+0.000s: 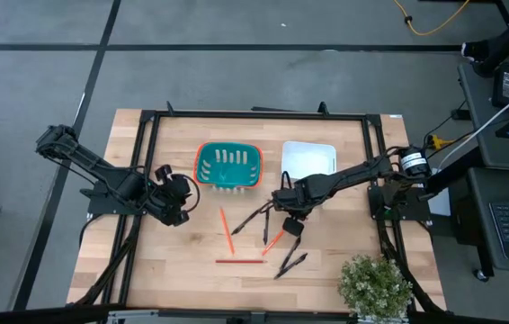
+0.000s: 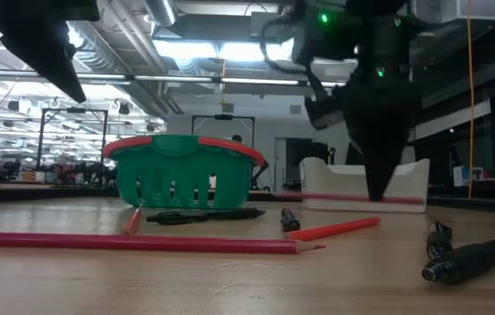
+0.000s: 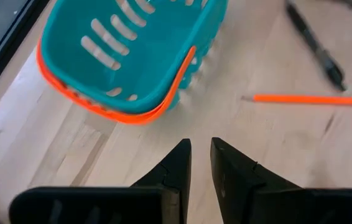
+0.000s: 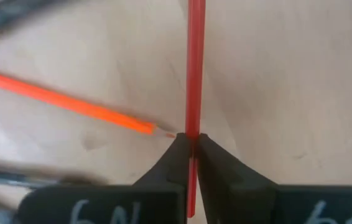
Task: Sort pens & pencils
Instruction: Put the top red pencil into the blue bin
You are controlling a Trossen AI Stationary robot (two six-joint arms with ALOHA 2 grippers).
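One pencil (image 4: 194, 68) between right gripper's (image 4: 191, 146) closed jaws.

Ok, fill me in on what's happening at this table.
The robot is sorting pens and pencils on a wooden table. The right claw is shut on a red pencil near the middle of the table. The left claw hangs beside the teal basket, holding nothing. Other pencils and black pens lie loose in front of the basket and the white bin. The basket looks empty.
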